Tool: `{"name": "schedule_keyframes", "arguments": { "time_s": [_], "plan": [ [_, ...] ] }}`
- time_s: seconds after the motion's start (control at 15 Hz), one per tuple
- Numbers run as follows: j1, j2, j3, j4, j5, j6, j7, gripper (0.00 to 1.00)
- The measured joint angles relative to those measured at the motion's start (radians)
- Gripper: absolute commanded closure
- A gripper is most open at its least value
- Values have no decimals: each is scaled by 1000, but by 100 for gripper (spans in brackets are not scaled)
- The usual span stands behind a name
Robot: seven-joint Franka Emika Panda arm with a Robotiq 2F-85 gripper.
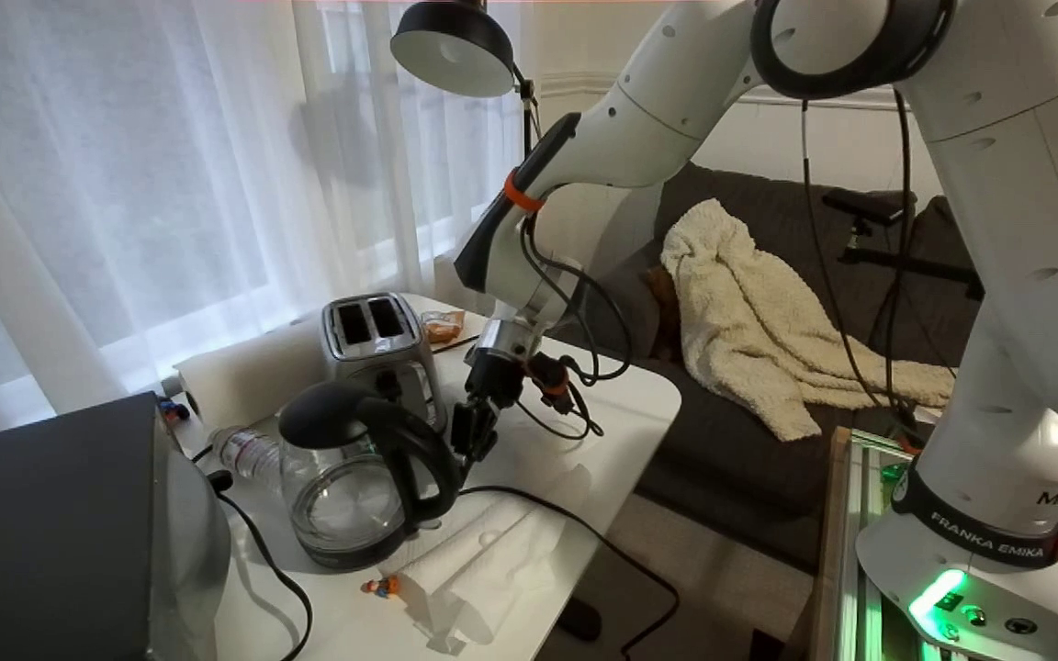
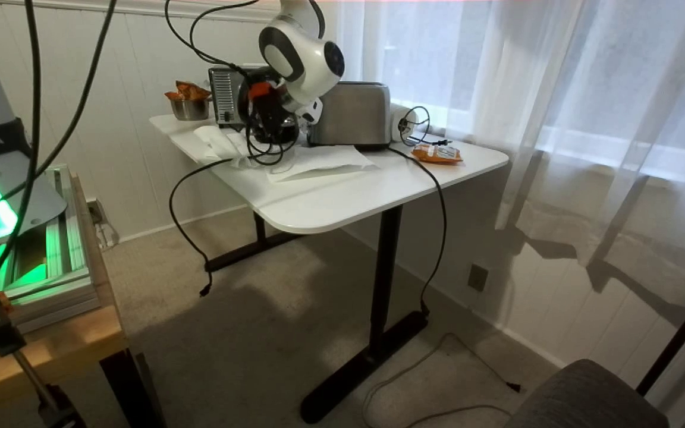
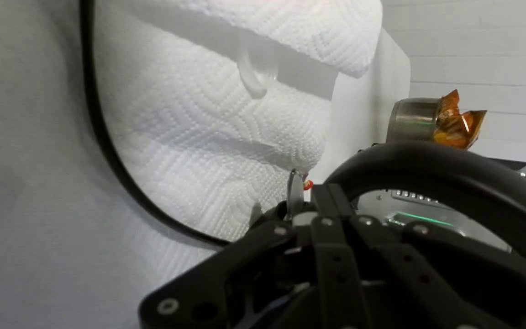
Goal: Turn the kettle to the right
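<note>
The kettle [image 1: 343, 505] stands upright on the white table [image 1: 616, 404], with a clear glass body, dark lid and base. Its black handle [image 1: 428, 464] points toward my arm in this exterior view. In the other exterior view the kettle [image 2: 288, 132] is mostly hidden behind my wrist and cables. My gripper [image 1: 467, 445] is low beside the handle's outer side. In the wrist view the gripper [image 3: 333, 200] has its fingertips together with nothing between them, right beside the curved handle [image 3: 432, 167]. I cannot tell whether they touch it.
The silver toaster [image 1: 377, 353] stands behind the kettle. A dark boxy oven [image 1: 51, 532] and a plastic bottle [image 1: 249, 453] are to its left. Paper towel [image 1: 492, 569], a small toy figure [image 1: 382, 586] and a black cord [image 1: 575, 516] lie near the kettle's base.
</note>
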Motion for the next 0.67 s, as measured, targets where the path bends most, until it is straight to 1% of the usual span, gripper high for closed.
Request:
{"name": "schedule_keyframes", "arguments": {
  "time_s": [0.27, 0.67],
  "plan": [
    [0, -108, -14, -2, -207, 0, 109, 100],
    [5, -252, 3, -8, -508, -2, 290, 100]
  ]
}}
